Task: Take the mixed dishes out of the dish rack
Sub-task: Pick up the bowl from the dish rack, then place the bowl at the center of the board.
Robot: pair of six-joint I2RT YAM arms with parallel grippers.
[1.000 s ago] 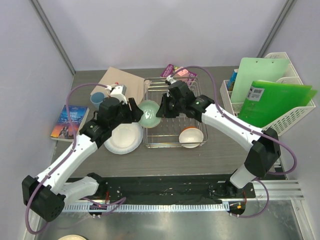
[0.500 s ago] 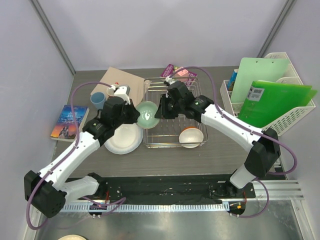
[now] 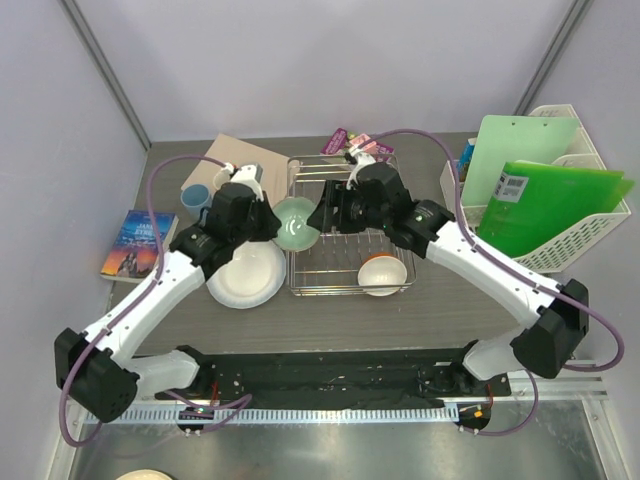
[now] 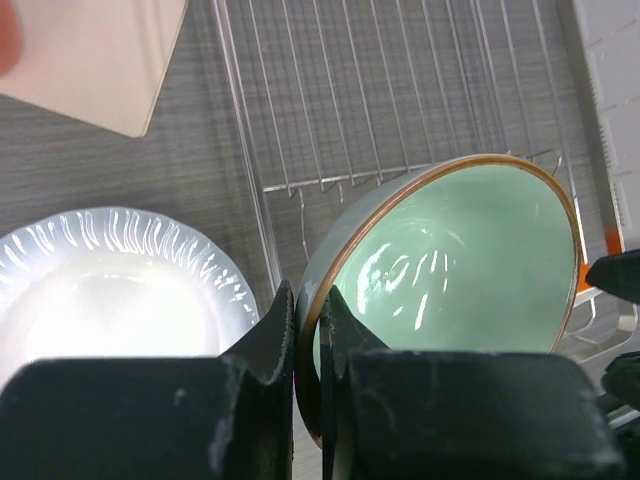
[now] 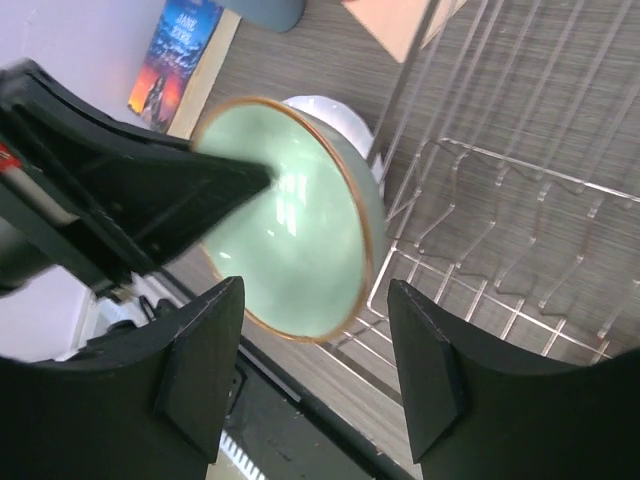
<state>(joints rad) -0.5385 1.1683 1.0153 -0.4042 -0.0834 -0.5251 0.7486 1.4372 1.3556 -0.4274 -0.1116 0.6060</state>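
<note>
My left gripper (image 3: pixel 272 221) (image 4: pixel 308 302) is shut on the rim of the pale green bowl (image 3: pixel 296 222) (image 4: pixel 450 260) (image 5: pixel 290 225), one finger inside and one outside. It holds the bowl tilted on edge over the left side of the dish rack (image 3: pixel 345 292) (image 4: pixel 380 90) (image 5: pixel 500 230). My right gripper (image 3: pixel 322 217) (image 5: pixel 315 300) stands open just right of the bowl, with its fingers apart from it. A cream bowl with an orange outside (image 3: pixel 381 273) sits in the rack's near right corner. The white plate (image 3: pixel 245 275) (image 4: pixel 110 290) lies on the table left of the rack. The light-blue cup (image 3: pixel 196 197) stands behind it.
A beige board (image 3: pixel 245 160) (image 4: pixel 90 60) lies at the back left, and a book (image 3: pixel 138 243) (image 5: pixel 185 45) at the table's left edge. A white plastic file basket (image 3: pixel 575 235) with green folders stands at the right. Pink packets (image 3: pixel 360 146) lie behind the rack.
My left gripper closed on the green bowl's rim. My right gripper opened, let go of the bowl and rose a little. The bowl shifted slightly up and left.
</note>
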